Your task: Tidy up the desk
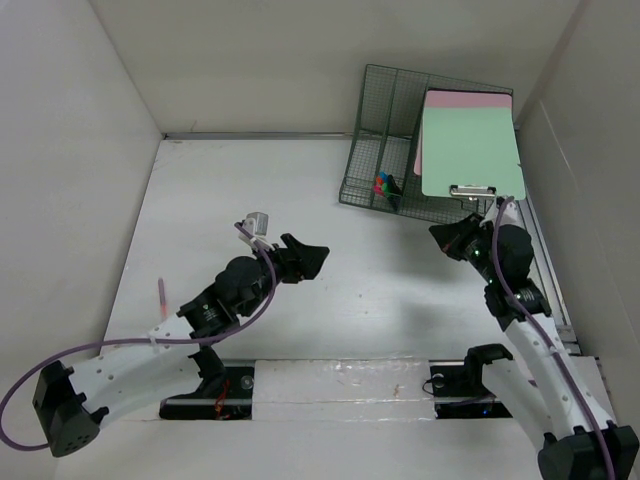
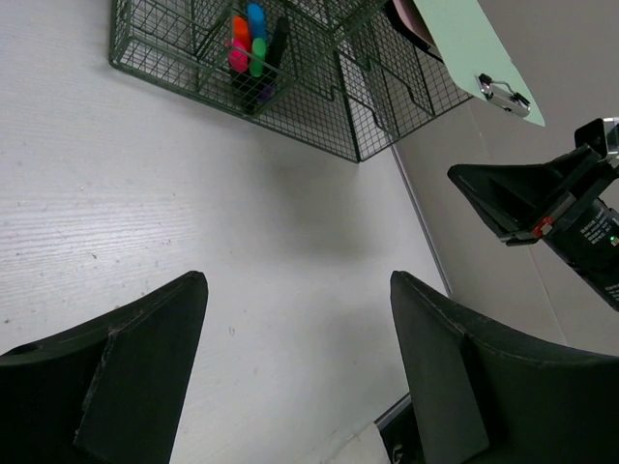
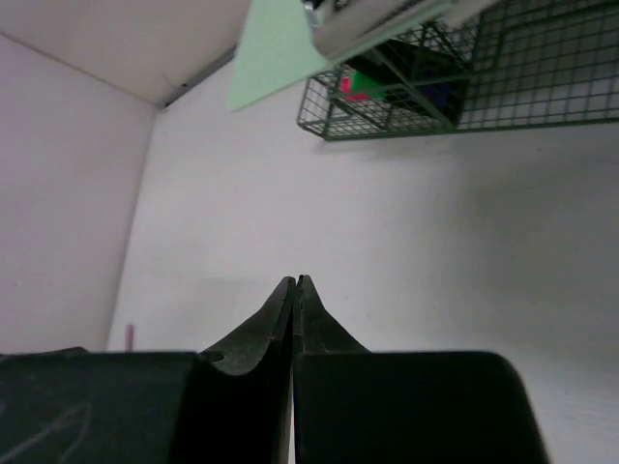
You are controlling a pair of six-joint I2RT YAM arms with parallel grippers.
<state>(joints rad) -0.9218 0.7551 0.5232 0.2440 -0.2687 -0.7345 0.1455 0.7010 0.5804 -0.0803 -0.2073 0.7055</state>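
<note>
The desk (image 1: 380,290) is a wide white tabletop between white walls. My left gripper (image 1: 316,258) hovers over its middle, open, with only bare desk between its fingers (image 2: 145,367). My right gripper (image 1: 440,236) is shut on nothing, just in front of the dark green wire rack (image 1: 385,110) at the back right. A light green clipboard (image 1: 470,145) with a pink sheet behind it stands in the rack. Several coloured markers (image 1: 384,184) sit in its front compartment. In the right wrist view the shut fingertips (image 3: 294,282) point across the desk, with the clipboard (image 3: 276,48) overhead.
A thin pink pen (image 1: 160,298) lies on the desk by the left wall, also faint in the right wrist view (image 3: 130,336). The left wrist view shows the rack (image 2: 319,106), the markers (image 2: 249,43), the clipboard (image 2: 474,58) and the right gripper (image 2: 513,198).
</note>
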